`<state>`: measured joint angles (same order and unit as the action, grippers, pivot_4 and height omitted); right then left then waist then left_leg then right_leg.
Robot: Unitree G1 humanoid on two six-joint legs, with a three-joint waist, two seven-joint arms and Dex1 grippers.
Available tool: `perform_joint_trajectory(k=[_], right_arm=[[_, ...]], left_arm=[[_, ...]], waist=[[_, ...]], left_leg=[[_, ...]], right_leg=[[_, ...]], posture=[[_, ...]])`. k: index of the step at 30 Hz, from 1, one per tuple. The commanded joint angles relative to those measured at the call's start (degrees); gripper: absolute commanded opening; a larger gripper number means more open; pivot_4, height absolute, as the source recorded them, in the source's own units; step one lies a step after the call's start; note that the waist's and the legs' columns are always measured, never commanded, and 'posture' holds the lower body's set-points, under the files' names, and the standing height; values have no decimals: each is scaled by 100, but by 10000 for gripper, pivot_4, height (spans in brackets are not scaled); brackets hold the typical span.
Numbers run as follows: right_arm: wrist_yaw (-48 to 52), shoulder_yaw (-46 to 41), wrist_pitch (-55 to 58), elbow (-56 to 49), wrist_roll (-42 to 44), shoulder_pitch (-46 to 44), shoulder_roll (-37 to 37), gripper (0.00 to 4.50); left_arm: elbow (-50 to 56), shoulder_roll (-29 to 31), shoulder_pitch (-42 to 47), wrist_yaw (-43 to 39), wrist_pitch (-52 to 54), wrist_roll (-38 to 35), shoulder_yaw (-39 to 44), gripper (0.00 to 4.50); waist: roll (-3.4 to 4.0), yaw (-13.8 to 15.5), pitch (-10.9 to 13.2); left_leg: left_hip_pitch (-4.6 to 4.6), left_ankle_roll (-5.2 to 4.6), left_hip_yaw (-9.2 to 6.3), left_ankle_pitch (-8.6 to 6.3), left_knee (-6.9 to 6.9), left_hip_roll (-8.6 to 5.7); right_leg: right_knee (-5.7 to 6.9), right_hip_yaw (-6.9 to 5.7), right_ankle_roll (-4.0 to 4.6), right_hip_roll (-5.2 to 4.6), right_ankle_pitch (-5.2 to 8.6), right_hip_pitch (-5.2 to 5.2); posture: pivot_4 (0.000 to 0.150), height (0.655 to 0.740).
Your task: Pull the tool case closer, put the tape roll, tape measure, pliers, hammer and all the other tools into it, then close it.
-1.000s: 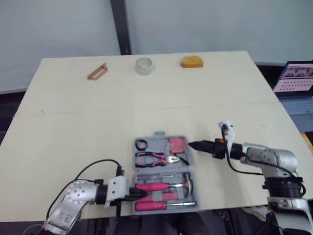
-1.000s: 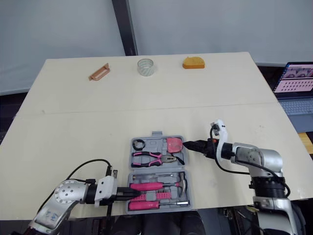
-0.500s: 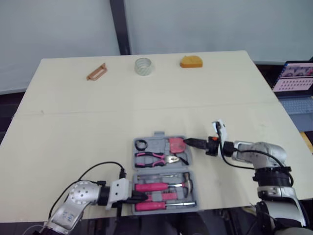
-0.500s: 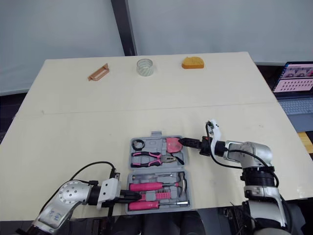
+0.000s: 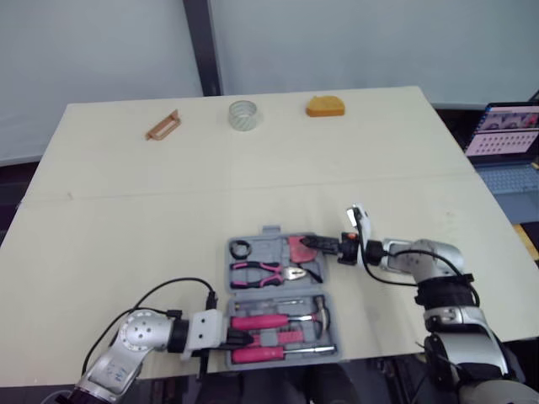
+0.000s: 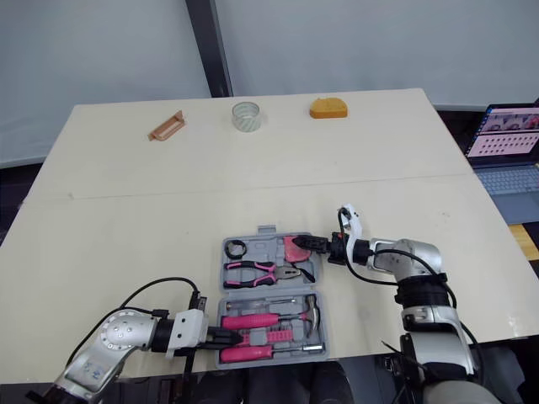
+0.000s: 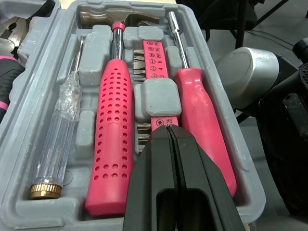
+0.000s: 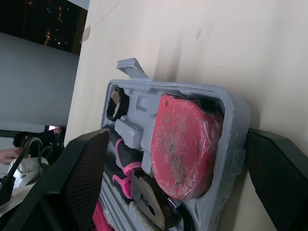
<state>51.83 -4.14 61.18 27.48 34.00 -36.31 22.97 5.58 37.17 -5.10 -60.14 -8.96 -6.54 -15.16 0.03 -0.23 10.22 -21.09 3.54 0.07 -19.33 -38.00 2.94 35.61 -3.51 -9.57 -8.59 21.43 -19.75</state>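
The grey tool case (image 5: 271, 231) lies open near the table's front edge. Its far half holds a pink tape measure (image 8: 185, 149), a small black ring (image 5: 242, 249) and pliers (image 5: 265, 270). The near half holds a pink-handled hammer (image 7: 113, 120) and screwdrivers (image 7: 202, 120). My right gripper (image 5: 322, 245) is open and straddles the case's far right corner beside the tape measure. My left gripper (image 7: 169, 132) is shut on nothing, its tips over the bit holder in the near half. A clear tape roll (image 5: 242, 114) sits at the table's far edge.
An orange block (image 5: 326, 106) and a brown handle-shaped piece (image 5: 163, 125) lie along the far edge beside the tape roll. A laptop (image 5: 504, 143) stands off the table's right side. Bare tabletop (image 5: 269, 185) stretches between the case and the far objects.
My right gripper has moved left across the table until its fingers reach the case's right wall. The left gripper has stayed at the near half of the case.
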Motion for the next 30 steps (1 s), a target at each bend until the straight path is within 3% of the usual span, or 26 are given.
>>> perform_joint_trajectory(k=[1, 11, 16, 20, 22, 24, 26, 28, 30], right_arm=[[287, 78, 11, -128, 91, -125, -15, 44503], [587, 153, 928, -2197, 767, 305, 620, 44503], [590, 28, 1482, -3546, 1372, 785, 1091, 44503], [468, -343, 1942, -4710, 2054, 1333, 1537, 44503], [354, -686, 2170, -5230, 2461, 1695, 1740, 44503], [343, -1068, 2304, -5758, 2814, 2223, 2045, 44503], [357, -1324, 2203, -6225, 2957, 2810, 2326, 44503], [412, -1464, 1789, -6617, 2800, 3404, 2552, 44503], [598, -1503, 794, -6876, 2050, 4176, 2764, 44503]], left_arm=[[-451, 84, -53, 212, 124, 466, -132, 0], [-777, 37, -38, 477, -148, 516, -163, 0], [58, 249, -554, 718, 321, 108, 266, 0], [2426, 671, -2027, 1030, 2051, -1368, 1496, 0], [3388, 929, -3270, 926, 2998, -2552, 2703, 0], [3751, 979, -4633, 311, 3609, -3351, 4244, 0], [3470, 932, -5011, -35, 3521, -3355, 5033, 0], [3043, 956, -4701, -149, 3194, -3201, 5213, 0], [2604, 1048, -4141, -199, 2923, -2935, 5059, 0]], waist=[[3, 0, -2], [17, 20, -9], [17, 5, -9], [-18, -44, 7], [-29, -26, 16], [-52, 26, 29], [-52, 126, 38], [-12, 250, 36], [-1, 364, 28]], left_leg=[[0, 0, 0, 0, 0, 0], [1, 0, -1, 0, -1, 0], [1, 0, -2, 0, 4, 0], [-10, 0, -1, -1, 18, 12], [-11, 0, 3, -5, 24, 11], [-19, -2, 5, -6, 12, 14], [-19, -4, 5, -14, 5, 14], [-9, -13, 10, -21, -5, 6], [-9, -14, 7, -20, -3, 4]], right_leg=[[0, 0, 0, 0, 0, 0], [-2, -1, 0, -1, 0, 4], [-3, -2, 0, 0, 0, 2], [-4, -3, 1, 5, 1, -16], [-15, -7, 2, 3, 1, -15], [-11, -7, 2, 3, 1, -19], [-18, -8, 5, 4, 1, -14], [-62, -6, 17, 3, -12, -3], [-72, -9, 31, 4, -22, 0]], posture=[[1500, 7400], [1500, 7400], [1500, 7400], [1500, 7400], [1500, 7400], [1500, 7400], [1500, 7400], [1500, 7400], [1500, 7400]])
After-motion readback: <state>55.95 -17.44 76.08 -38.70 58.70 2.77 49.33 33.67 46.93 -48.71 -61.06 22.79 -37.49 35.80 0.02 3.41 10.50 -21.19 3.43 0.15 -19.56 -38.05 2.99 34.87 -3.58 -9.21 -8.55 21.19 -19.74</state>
